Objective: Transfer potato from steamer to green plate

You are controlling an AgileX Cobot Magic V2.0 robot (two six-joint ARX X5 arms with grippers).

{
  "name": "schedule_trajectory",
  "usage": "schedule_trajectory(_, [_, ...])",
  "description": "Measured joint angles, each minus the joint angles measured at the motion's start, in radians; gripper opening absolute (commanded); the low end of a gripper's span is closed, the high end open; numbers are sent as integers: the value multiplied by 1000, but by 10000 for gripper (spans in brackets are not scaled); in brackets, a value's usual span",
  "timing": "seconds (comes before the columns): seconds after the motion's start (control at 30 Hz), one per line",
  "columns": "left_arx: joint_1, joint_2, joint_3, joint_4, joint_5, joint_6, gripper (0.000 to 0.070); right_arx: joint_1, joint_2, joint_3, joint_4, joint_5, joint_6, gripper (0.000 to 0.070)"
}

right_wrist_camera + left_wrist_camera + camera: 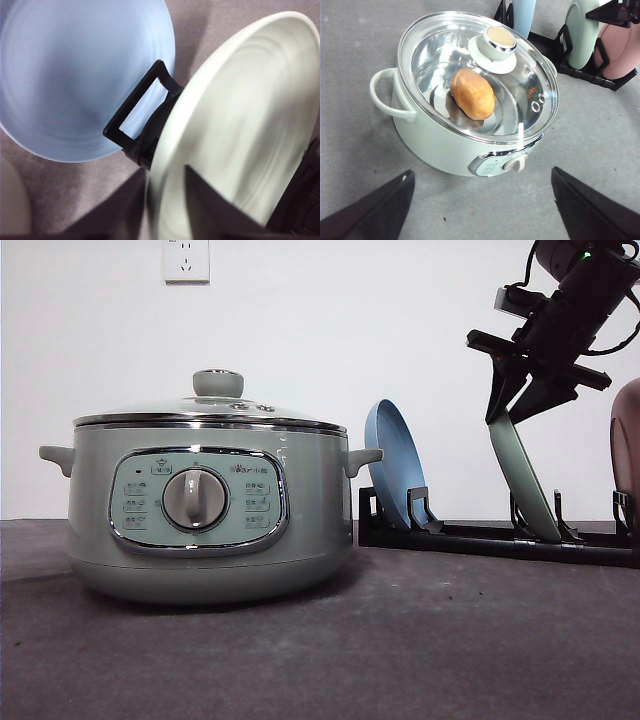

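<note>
Inside, potato (472, 93): orange-brown and oval, lying on the shiny inner floor of the steamer, seen through the glass lid from the left wrist view; its reflection shows beside it on the metal.
Steamer (205, 505): pale sage-green, standing on the grey table (400, 640) left of centre in the front view, control panel and grey dial facing the camera, one handle out at each side.
Lid (445, 50): glass with a chrome rim, seated on the steamer, its green knob (499, 40) upright on top.
Green plate (523, 480): standing on edge in the black rack (480, 538) to the right of the steamer, tilted, its upper rim up between the right arm's fingers.
Right gripper (165, 200): in the right wrist view one dark finger lies on each face of the green plate's rim, so it is clamped on the plate's edge; in the front view the arm comes down to the plate from the upper right.
Left gripper (480, 210): above the near side of the steamer, its two dark fingers (375, 212) spread wide apart with nothing between them, touching nothing.
Blue plate (395, 465): on edge in the same rack, in a slot nearer the steamer, apart from the green plate.
Pink dish (619, 50): in the rack just beyond the green plate, partly hidden.
Wall socket (186, 259): white, on the wall above the steamer.
</note>
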Motion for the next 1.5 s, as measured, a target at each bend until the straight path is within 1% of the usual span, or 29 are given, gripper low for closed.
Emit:
schedule_trajectory(0.1, [0, 0, 0, 0, 0, 0, 557, 2, 0, 0, 0, 2, 0, 9])
schedule_trajectory(0.43, [0, 0, 0, 0, 0, 0, 557, 2, -1, 0, 0, -10, 16, 7])
schedule_trajectory(0.53, [0, 0, 0, 0, 0, 0, 557, 4, -15, 0, 0, -34, 18, 7])
schedule_trajectory(0.63, [0, 0, 0, 0, 0, 0, 557, 9, -48, 5, -1, -52, 22, 7])
schedule_trajectory(0.83, [0, 0, 0, 0, 0, 0, 557, 26, -150, 26, 0, -54, 22, 7])
schedule_trajectory(0.93, [0, 0, 0, 0, 0, 0, 557, 38, -196, 27, -20, -54, 20, 7])
schedule_trajectory(1.1, [0, 0, 0, 0, 0, 0, 557, 71, -269, 27, -140, -52, -16, 7])
schedule_trajectory(1.2, [0, 0, 0, 2, 0, 0, 557, 103, -326, 27, -225, -50, -60, 6])
schedule_trajectory(1.27, [0, 0, 0, 3, 0, 0, 557, 129, -363, 27, -292, -33, -93, 6])
schedule_trajectory(1.37, [0, 0, 0, 3, 0, 0, 557, 185, -406, 27, -415, 38, -151, 5])
schedule_trajectory(1.5, [0, 0, 0, 3, 0, 0, 557, 287, -422, 26, -591, 144, -222, 4])
